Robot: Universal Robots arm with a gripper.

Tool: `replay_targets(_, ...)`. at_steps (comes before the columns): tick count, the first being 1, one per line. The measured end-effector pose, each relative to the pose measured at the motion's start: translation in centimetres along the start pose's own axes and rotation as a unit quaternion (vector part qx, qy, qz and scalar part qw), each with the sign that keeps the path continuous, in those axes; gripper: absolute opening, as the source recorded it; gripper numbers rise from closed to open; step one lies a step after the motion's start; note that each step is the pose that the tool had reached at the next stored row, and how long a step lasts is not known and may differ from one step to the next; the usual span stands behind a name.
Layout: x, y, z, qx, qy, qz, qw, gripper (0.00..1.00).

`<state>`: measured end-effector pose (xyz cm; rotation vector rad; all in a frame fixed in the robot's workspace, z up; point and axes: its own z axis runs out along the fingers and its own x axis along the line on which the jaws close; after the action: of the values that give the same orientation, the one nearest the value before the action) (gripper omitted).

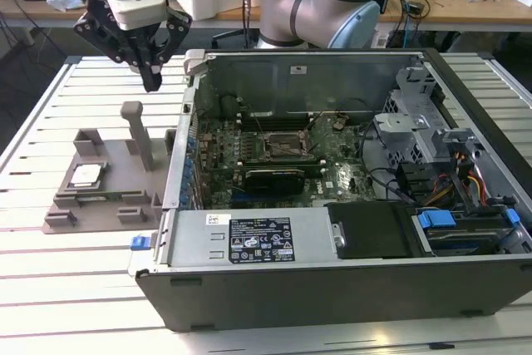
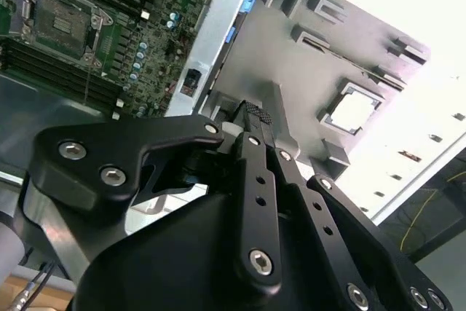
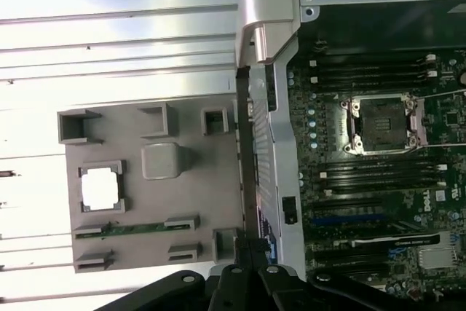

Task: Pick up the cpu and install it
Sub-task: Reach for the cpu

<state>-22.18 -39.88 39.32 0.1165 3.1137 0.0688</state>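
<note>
Silver-grey, the cpu (image 1: pixel 86 175) sat in a square recess of the grey holder tray (image 1: pixel 120 170) on your slatted bench (image 1: pixel 50 106), at the exterior view's left of the open computer case (image 1: pixel 332 288). Your pincer (image 1: pixel 153 82) hung clenched on nothing above the tray's upright post (image 1: pixel 138 135), apart from the cpu.

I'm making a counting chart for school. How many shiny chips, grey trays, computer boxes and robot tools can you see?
cpu (the shiny chip, lying in the tray): 1
grey tray: 1
computer case (lid off): 1
tool (up above the tray, holding nothing): 1
Total: 4
</note>
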Motion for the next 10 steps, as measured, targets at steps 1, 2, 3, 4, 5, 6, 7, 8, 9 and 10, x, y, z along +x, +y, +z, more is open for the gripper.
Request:
replay_targets(1,0.16,-0.01,-0.01,0.0,0.0,0.0,1.0,0.11)
replay_targets(2,0.28,-0.02,-0.01,0.0,0.0,0.0,1.0,0.11)
replay_targets(3,0.42,-0.03,-0.01,0.0,0.0,0.0,1.0,0.11)
replay_targets(4,0.51,-0.04,-0.01,0.0,0.0,0.0,1.0,0.11)
replay_targets(5,0.66,-0.05,-0.01,0.0,0.0,0.0,1.0,0.11)
replay_targets(6,0.88,-0.06,-0.02,0.0,0.0,0.0,1.0,0.11)
replay_targets(7,1.0,-0.07,-0.02,0.0,0.0,0.0,1.0,0.11)
replay_targets(8,1.13,-0.08,-0.03,0.0,0.0,0.0,1.0,0.11)
replay_targets(9,1.28,-0.09,-0.03,0.0,0.0,0.0,1.0,0.11)
replay_targets(10,1.41,-0.1,-0.03,0.0,0.0,0.0,1.0,0.11)
